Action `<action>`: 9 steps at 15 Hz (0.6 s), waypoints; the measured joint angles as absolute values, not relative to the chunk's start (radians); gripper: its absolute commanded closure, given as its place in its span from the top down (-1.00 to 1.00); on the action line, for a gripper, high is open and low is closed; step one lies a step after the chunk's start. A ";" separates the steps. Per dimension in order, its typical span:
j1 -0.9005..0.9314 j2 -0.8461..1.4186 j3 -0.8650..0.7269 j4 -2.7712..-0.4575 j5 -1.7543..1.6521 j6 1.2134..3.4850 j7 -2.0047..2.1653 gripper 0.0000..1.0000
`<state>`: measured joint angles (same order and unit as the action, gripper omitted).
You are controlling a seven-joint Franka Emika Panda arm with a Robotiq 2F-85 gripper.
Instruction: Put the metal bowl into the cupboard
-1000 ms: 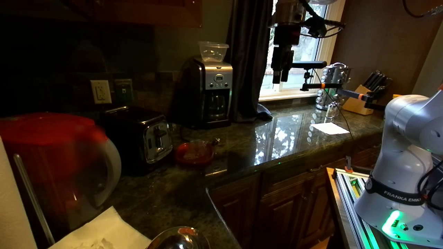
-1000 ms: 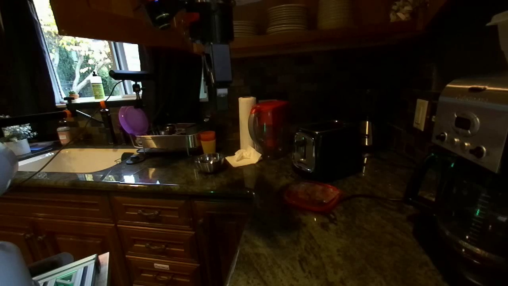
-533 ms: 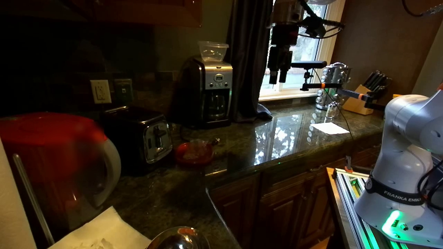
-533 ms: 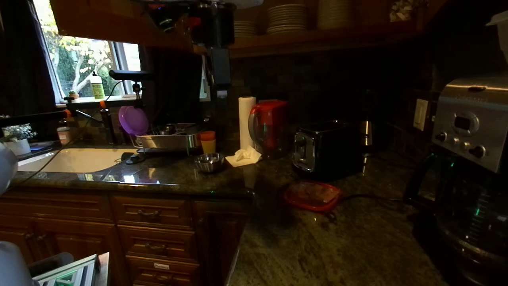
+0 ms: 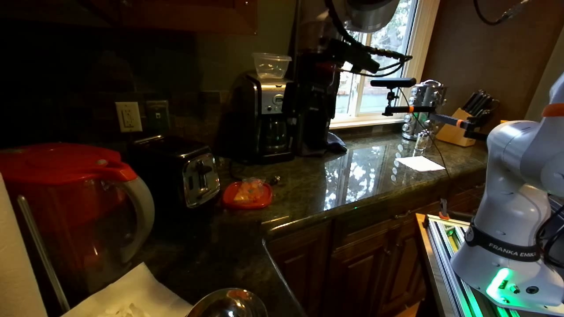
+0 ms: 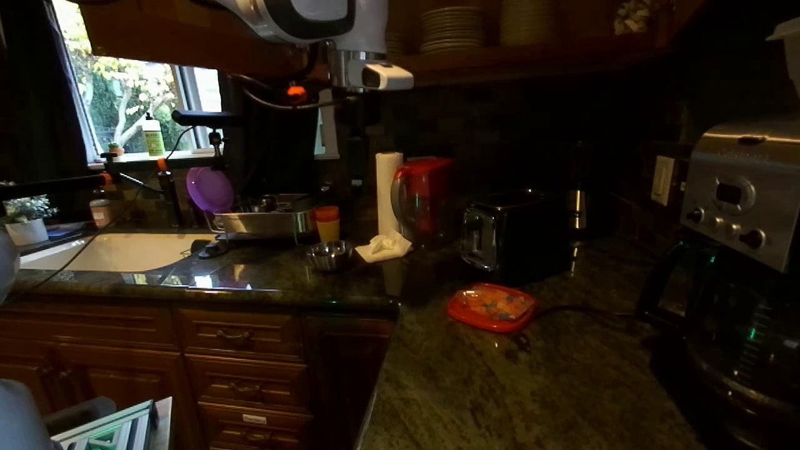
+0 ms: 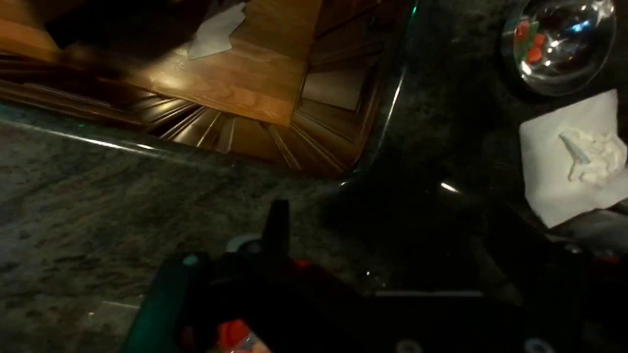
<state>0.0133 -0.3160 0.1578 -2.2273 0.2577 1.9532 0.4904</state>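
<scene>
The metal bowl sits on the counter at the top right of the wrist view, with red and green patches in its shine. It also shows in both exterior views, beside a paper napkin. The cupboard is a dim wooden strip along the top, with stacked plates on its shelf; its underside also shows in an exterior view. My gripper is open and empty above the counter corner, apart from the bowl. Its right finger is very dark, and its fingertips blend into the dark background in both exterior views.
A red jug, a black toaster and an orange-red dish stand on the counter. A coffee maker is at the side. A napkin lies beside the bowl. The counter edge drops to the floor.
My arm and gripper have swung left and lower in an exterior view, now in front of the curtain. The white wrist has come down into view. The orange-red dish looks brighter. The bowl has not moved.
</scene>
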 measured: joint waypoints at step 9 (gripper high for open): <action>0.080 -0.228 0.210 -2.172 0.252 1.930 0.499 1.00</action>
